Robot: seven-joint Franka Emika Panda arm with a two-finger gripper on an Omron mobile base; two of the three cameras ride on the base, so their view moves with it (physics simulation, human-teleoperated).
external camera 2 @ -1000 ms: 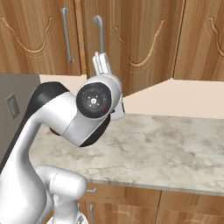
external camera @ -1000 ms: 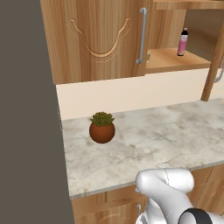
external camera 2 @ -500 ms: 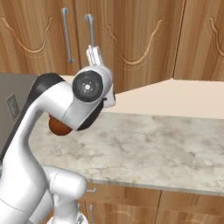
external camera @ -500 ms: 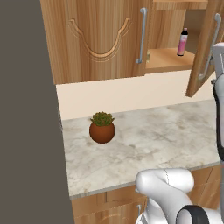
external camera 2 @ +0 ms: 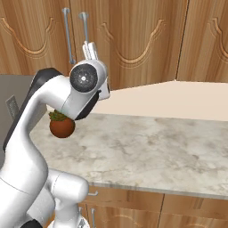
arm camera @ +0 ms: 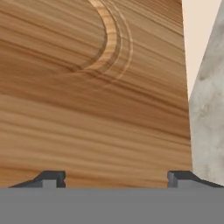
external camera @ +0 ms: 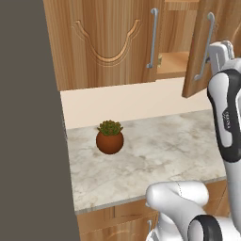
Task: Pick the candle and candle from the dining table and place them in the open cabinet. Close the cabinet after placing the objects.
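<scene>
Wooden cabinet [arm camera: 87, 87] door close before wide-open pincer [arm camera: 116, 177]

Looking down from behind left and right at the shared stone counter [external camera: 155, 150]; hand view close against the cabinet door [arm camera: 87, 96].

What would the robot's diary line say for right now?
gripper: open, empty | facing: cabinet door, close | door: partly open | potted plant: on counter
</scene>
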